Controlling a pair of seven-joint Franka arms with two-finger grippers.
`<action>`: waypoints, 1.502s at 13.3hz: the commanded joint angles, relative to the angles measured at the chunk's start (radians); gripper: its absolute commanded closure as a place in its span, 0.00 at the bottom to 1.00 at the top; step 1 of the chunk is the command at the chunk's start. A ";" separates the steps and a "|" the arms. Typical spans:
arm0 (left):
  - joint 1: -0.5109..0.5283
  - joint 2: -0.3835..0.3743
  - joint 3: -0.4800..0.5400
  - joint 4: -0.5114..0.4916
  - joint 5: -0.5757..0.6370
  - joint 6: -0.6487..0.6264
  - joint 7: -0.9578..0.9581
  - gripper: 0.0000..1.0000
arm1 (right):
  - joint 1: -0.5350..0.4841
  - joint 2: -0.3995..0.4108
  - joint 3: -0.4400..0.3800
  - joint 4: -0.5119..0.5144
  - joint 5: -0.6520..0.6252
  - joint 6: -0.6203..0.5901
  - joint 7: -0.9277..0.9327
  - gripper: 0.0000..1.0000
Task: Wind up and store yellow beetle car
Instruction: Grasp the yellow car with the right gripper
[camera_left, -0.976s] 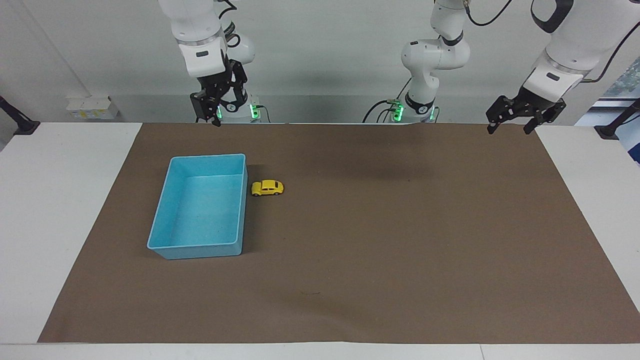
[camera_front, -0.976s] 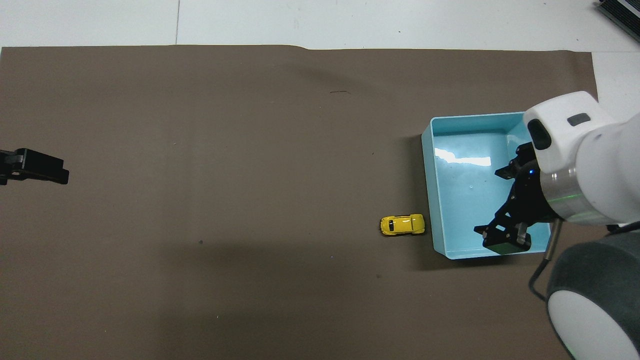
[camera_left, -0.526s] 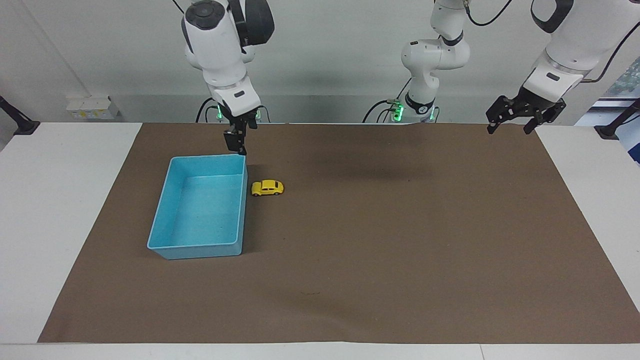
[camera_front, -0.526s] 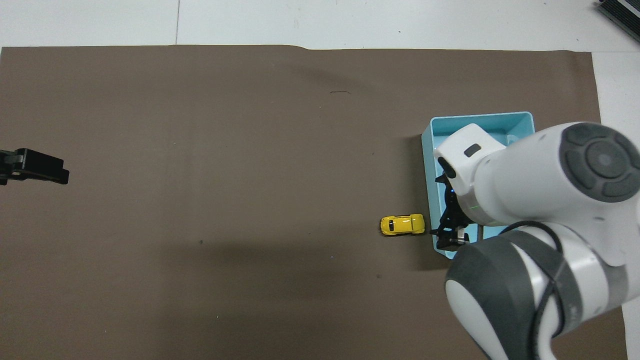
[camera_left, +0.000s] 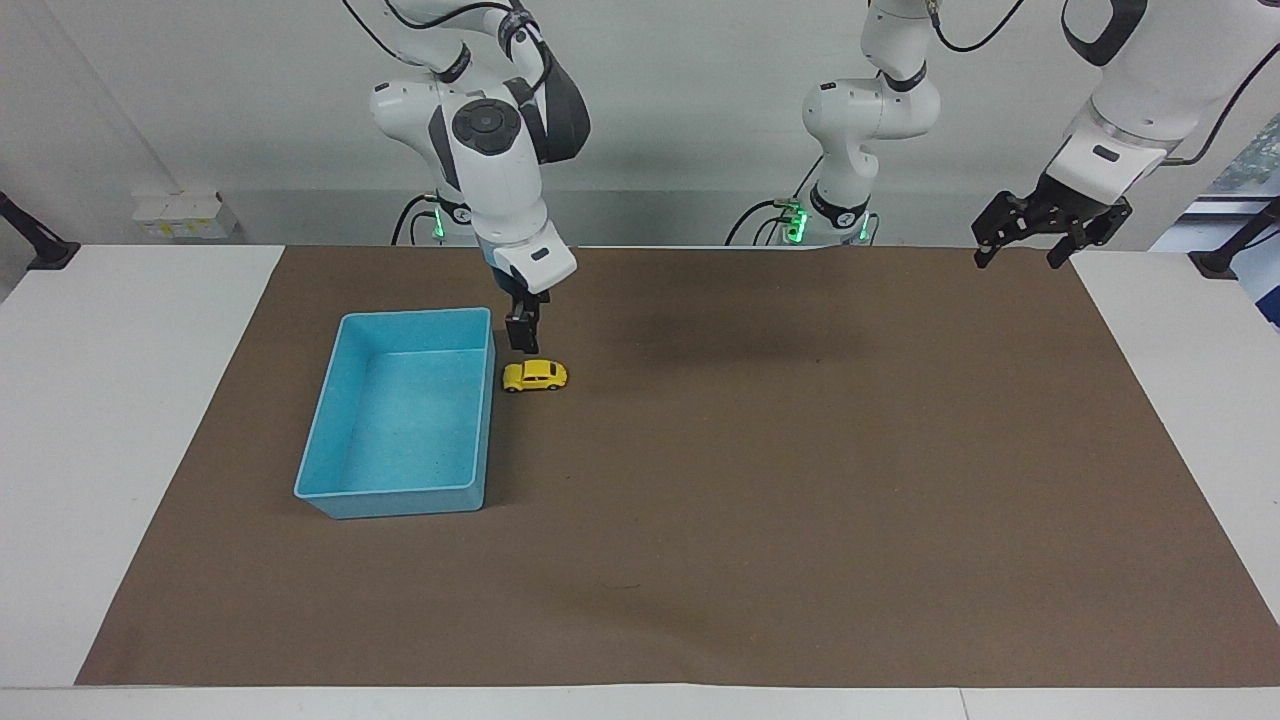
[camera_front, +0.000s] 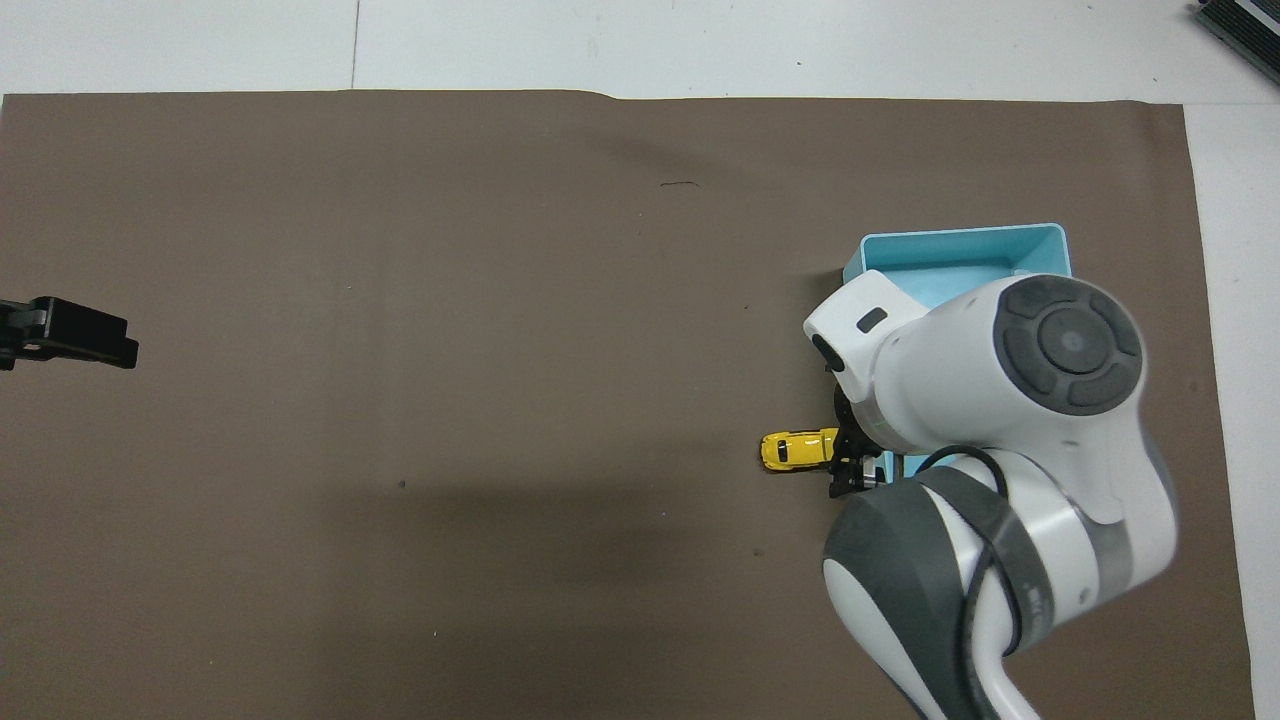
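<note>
The yellow beetle car (camera_left: 535, 375) stands on the brown mat, right beside the light blue tray (camera_left: 400, 497), on the tray's side toward the left arm. It also shows in the overhead view (camera_front: 793, 450). My right gripper (camera_left: 521, 342) points down and hangs well above the car's end next to the tray, with a clear gap between them. In the overhead view the right gripper (camera_front: 850, 478) partly covers that end. My left gripper (camera_left: 1017, 258) is open and empty, and waits in the air over the mat's corner at the left arm's end.
The tray (camera_front: 960, 232) holds nothing that shows; the right arm covers much of it in the overhead view. The brown mat (camera_left: 750, 480) covers most of the white table. The left gripper (camera_front: 70, 335) shows at the overhead view's edge.
My right arm swung from over the tray's robot-side edge toward the car and came down over it. The car, the tray and the left arm have not moved.
</note>
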 joint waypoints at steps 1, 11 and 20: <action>0.017 -0.015 -0.012 -0.017 -0.003 -0.008 0.010 0.00 | 0.005 -0.028 -0.002 -0.088 -0.023 0.080 -0.057 0.00; 0.017 -0.015 -0.012 -0.017 -0.001 -0.008 0.010 0.00 | -0.007 0.058 -0.004 -0.304 -0.110 0.424 -0.065 0.00; 0.017 -0.016 -0.012 -0.017 -0.003 -0.010 0.010 0.00 | 0.007 0.124 -0.004 -0.265 -0.125 0.426 -0.054 1.00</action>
